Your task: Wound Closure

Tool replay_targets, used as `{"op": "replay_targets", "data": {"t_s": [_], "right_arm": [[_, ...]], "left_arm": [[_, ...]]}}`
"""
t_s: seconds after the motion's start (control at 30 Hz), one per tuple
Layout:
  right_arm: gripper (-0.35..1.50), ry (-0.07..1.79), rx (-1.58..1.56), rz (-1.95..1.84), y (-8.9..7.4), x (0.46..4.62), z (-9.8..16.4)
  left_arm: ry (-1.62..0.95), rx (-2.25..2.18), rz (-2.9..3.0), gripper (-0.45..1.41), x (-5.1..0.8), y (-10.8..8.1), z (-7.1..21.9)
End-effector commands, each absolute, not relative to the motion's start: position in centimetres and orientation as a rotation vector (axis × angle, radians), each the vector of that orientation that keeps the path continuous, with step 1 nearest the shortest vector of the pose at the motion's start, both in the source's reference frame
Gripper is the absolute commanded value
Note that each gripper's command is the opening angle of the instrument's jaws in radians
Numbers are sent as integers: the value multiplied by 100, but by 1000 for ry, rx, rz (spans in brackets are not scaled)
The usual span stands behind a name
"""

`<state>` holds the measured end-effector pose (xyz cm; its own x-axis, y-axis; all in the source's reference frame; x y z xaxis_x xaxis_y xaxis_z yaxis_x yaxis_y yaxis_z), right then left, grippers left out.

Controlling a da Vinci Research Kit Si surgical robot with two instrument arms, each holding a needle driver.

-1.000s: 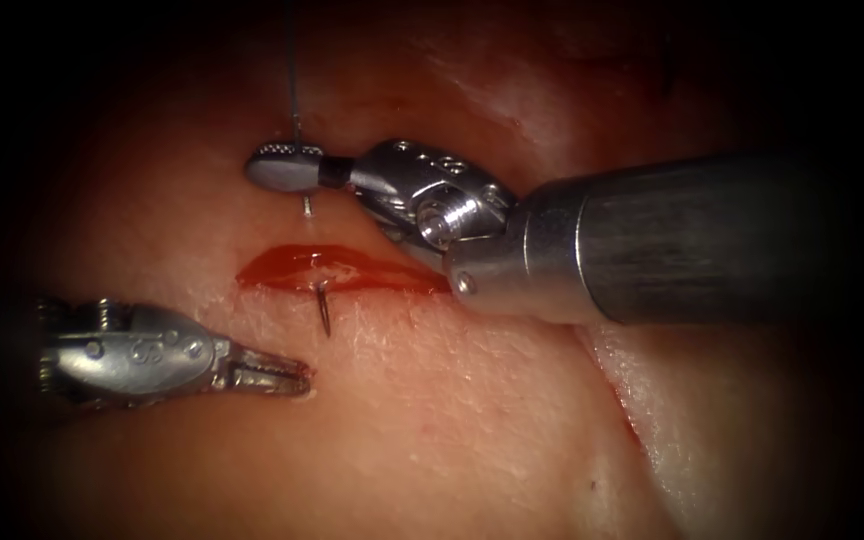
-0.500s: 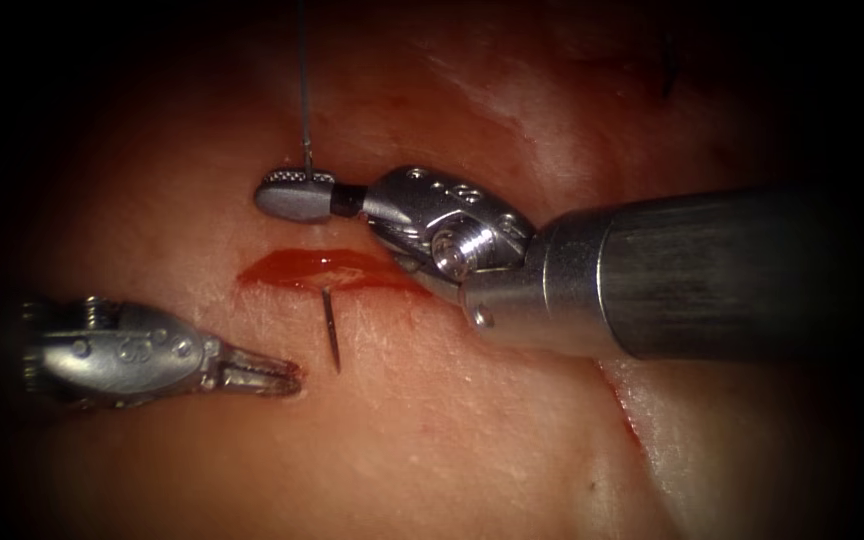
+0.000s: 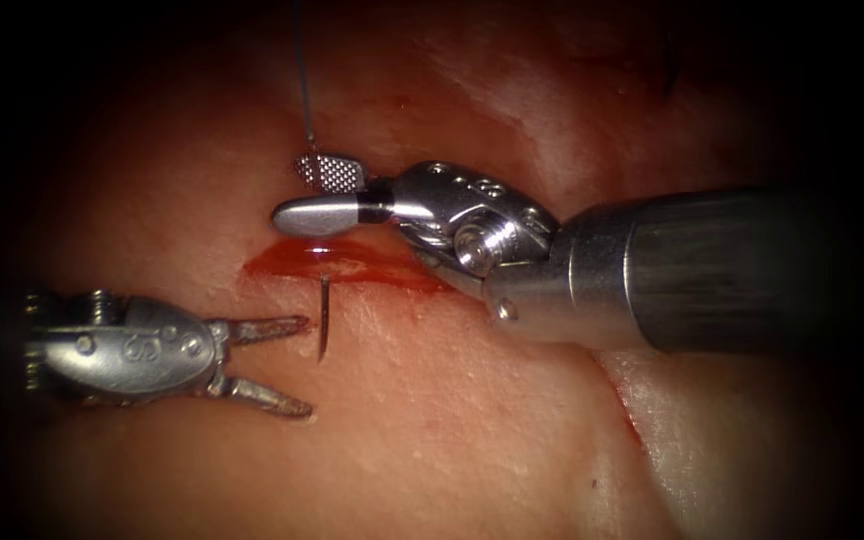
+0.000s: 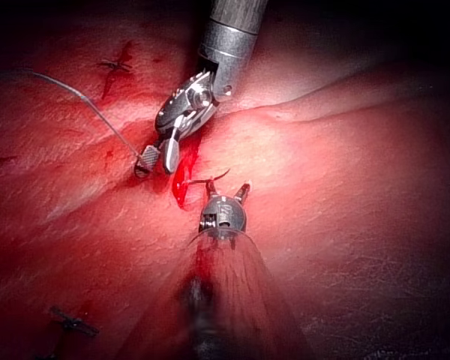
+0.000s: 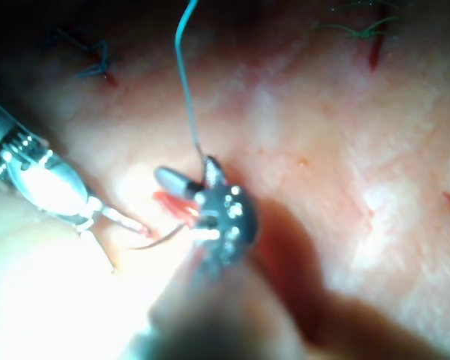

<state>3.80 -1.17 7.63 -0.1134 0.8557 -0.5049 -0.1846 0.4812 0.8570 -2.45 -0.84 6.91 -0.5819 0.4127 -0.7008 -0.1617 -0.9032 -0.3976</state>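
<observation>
The cut [image 3: 337, 262] lies crosswise in the tissue [image 3: 452, 430], wet with red fluid. The curved needle [image 3: 324, 330] sits in the tissue, its pointed end standing out of the cut's near lip. Thread [image 3: 302, 90] runs down from the far side to the needle's tail by the right tool. My right tool [image 3: 292, 190] hovers over the cut's far lip with jaws open, holding nothing. My left tool [image 3: 305, 366] comes in from the left with jaws open, holding nothing, just left of the needle's point. The left wrist view shows the needle [image 4: 214, 179] just ahead of the left tool [image 4: 226, 187].
Earlier stitches show as dark thread on the tissue [image 4: 116, 66] [image 4: 73, 322] [image 5: 94, 60] [image 5: 364, 30]. The right tool's thick shaft [image 3: 712, 270] lies across the right half of the field. A pale fold of tissue [image 3: 642, 420] runs down at the right.
The right tool drove the needle further, so more of its point stands out of the near lip. Then its jaws opened and let the tail go. The left tool's jaws opened beside the point.
</observation>
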Motion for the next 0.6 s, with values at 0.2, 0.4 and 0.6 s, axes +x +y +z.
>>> {"op": "replay_targets", "data": {"t_s": [0.2, 0.4, 0.6], "right_arm": [[133, 1414, 662, 971, -109, 373, 767], [131, 1414, 668, 967, -109, 365, 765], [130, 1415, 676, 955, -112, 346, 768]], "left_arm": [[-390, -1248, 2544, 30, -247, -85, 699], [-343, -1298, 2553, 24, -258, -84, 699], [-263, -1359, 2565, 22, -265, -82, 697]]}}
